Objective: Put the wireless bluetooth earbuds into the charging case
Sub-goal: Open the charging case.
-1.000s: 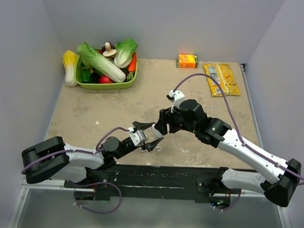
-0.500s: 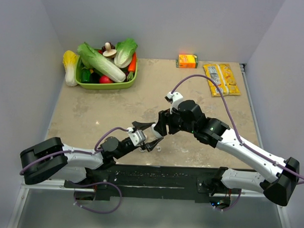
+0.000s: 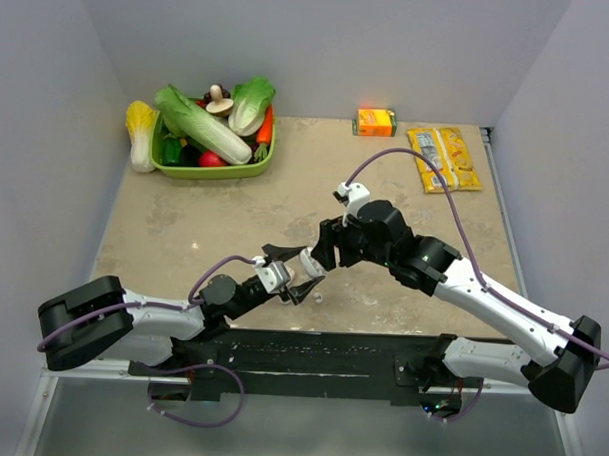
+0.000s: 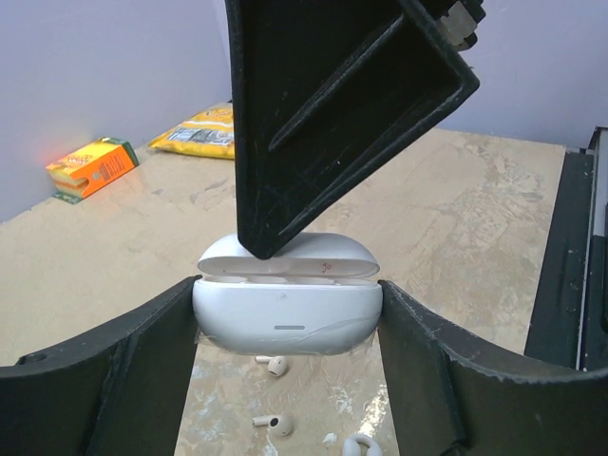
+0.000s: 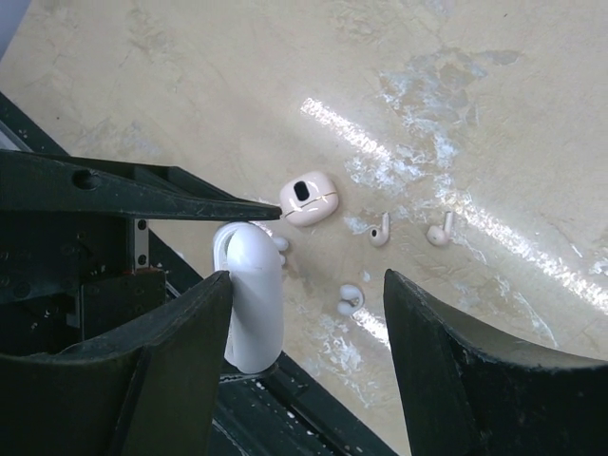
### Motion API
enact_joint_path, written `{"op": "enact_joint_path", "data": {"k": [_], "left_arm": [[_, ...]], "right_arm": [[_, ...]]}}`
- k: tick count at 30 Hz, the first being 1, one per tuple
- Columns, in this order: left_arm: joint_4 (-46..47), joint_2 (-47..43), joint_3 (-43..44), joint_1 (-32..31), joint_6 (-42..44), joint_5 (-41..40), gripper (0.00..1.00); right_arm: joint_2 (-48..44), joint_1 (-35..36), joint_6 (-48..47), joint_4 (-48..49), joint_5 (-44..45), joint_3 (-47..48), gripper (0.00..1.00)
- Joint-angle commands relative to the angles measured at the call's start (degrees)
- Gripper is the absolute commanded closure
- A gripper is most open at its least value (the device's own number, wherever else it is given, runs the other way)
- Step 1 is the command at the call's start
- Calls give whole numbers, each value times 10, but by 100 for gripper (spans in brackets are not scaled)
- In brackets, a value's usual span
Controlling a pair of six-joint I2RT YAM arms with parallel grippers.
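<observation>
The charging case [image 4: 285, 309], glossy white and oval, is clamped by its ends between my left gripper's [image 4: 287, 296] two fingers and held above the table with its lid ajar. One finger [image 4: 323, 114] of my right gripper reaches down from above, its tip resting on the lid's edge. In the right wrist view the case [image 5: 253, 294] stands just inside the left finger of my right gripper [image 5: 306, 281], whose jaws are open and hold nothing. Two stemmed earbuds [image 5: 380, 230] [image 5: 439, 231] and a looped one [image 5: 349, 299] lie loose on the table below. From above, both grippers meet at the case [image 3: 307, 262].
A small pinkish closed case [image 5: 309, 197] lies next to the loose earbuds. At the back stand a green basket [image 3: 255, 169] of toy vegetables, an orange box [image 3: 375, 121] and a yellow packet [image 3: 444, 158]. The black base rail [image 3: 300, 348] runs along the near edge.
The right wrist has shifted very slightly near the case. The left gripper's hold on the case is the same.
</observation>
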Motion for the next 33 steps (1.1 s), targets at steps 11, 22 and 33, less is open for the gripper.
{"op": "enact_joint_path", "data": {"k": [11, 22, 33], "left_arm": [[131, -20, -12, -4, 12, -10, 100], [165, -22, -22, -5, 10, -14, 100], [183, -37, -35, -10, 14, -16, 100]], "right_arm": [[-77, -25, 10, 64, -60, -30, 34], [-27, -26, 29, 89, -107, -46, 47], [-28, -59, 40, 124, -157, -72, 59]]}}
